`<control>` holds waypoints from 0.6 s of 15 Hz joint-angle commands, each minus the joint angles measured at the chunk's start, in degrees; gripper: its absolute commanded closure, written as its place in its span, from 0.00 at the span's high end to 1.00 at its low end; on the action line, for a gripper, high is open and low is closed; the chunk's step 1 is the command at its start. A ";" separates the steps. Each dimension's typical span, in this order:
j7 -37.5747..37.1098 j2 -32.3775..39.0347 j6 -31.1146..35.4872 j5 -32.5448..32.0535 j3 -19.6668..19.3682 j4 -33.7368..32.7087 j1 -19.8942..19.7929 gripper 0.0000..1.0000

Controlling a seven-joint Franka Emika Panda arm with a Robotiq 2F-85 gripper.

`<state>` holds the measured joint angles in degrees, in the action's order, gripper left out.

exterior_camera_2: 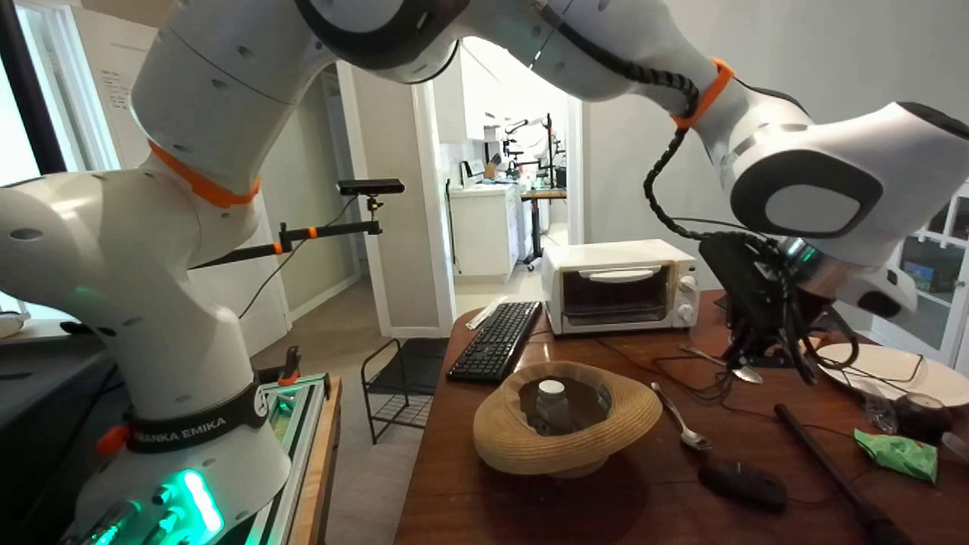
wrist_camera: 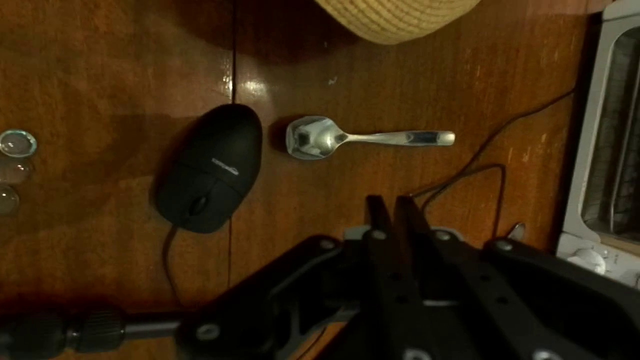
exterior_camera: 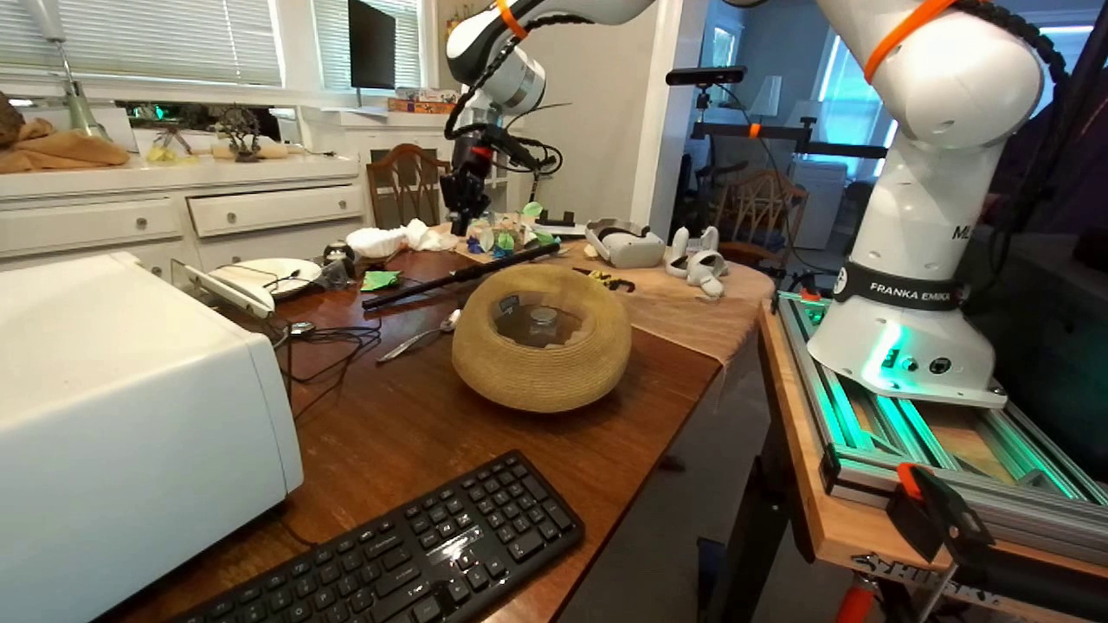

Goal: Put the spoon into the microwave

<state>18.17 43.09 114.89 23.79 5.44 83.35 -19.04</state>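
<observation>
Lying on the brown wooden table (exterior_camera_2: pixel 454 492), the spoon (wrist_camera: pixel 367 138) is positioned apart from my pincer (wrist_camera: pixel 390 202): in the wrist view it sits above and to the left of the fingertips, with its bowl just beside the black mouse (wrist_camera: pixel 212 167) and its handle pointing toward the microwave (exterior_camera: pixel 147 433). A second spoon (exterior_camera_2: pixel 748 375) lies near loose cables (exterior_camera_2: pixel 708 391); in an exterior view it appears directly below the pincer, and I cannot tell the clearance. The pincer is clenched on itself, its two fingers parallel with only a narrow slit between them, and it hangs over the table, bare. The microwave is a white box with two knobs (exterior_camera_2: pixel 687 283); its glass door (exterior_camera_2: pixel 617 303) appears closed. Near the spoon, a straw hat (exterior_camera_2: pixel 545 454) rests crown down and contains a jar (exterior_camera_2: pixel 554 416) with a white lid (exterior_camera_2: pixel 551 387). A black keyboard (exterior_camera_2: pixel 500 341) lies beside the microwave. A black rod (exterior_camera_2: pixel 829 467) lies past the mouse, with a green packet (exterior_camera_2: pixel 897 456) and a white plate (exterior_camera_2: pixel 939 386) farther out. In an exterior view, a white headset (exterior_camera: pixel 628 248) and white controllers (exterior_camera: pixel 695 268) rest on a tan cloth (exterior_camera: pixel 684 324) at the far end of the table. White cabinets (exterior_camera: pixel 260 208) stand behind, under window blinds (exterior_camera: pixel 147 39). My arm (exterior_camera: pixel 917 234) shows a green light (exterior_camera: pixel 887 355) at its base and is mounted on a metal frame (exterior_camera: pixel 1039 529) over a separate wooden bench (exterior_camera: pixel 844 532). White kitchen units (exterior_camera_2: pixel 484 231) are visible through a doorway (exterior_camera_2: pixel 431 227).
</observation>
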 commanded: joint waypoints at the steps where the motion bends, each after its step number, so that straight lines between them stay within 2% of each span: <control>1: -1.95 1.41 -5.03 -3.89 -1.44 -1.92 3.96 0.12; 2: -3.45 2.41 -5.00 -4.62 -2.06 -2.35 4.86 0.37; 4: -5.35 4.68 -4.10 -6.33 -3.14 -3.11 6.31 0.41; 9: -9.20 11.85 -2.67 -9.60 -4.63 -6.09 8.88 0.79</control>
<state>12.26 50.12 111.96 16.28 1.98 81.31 -11.94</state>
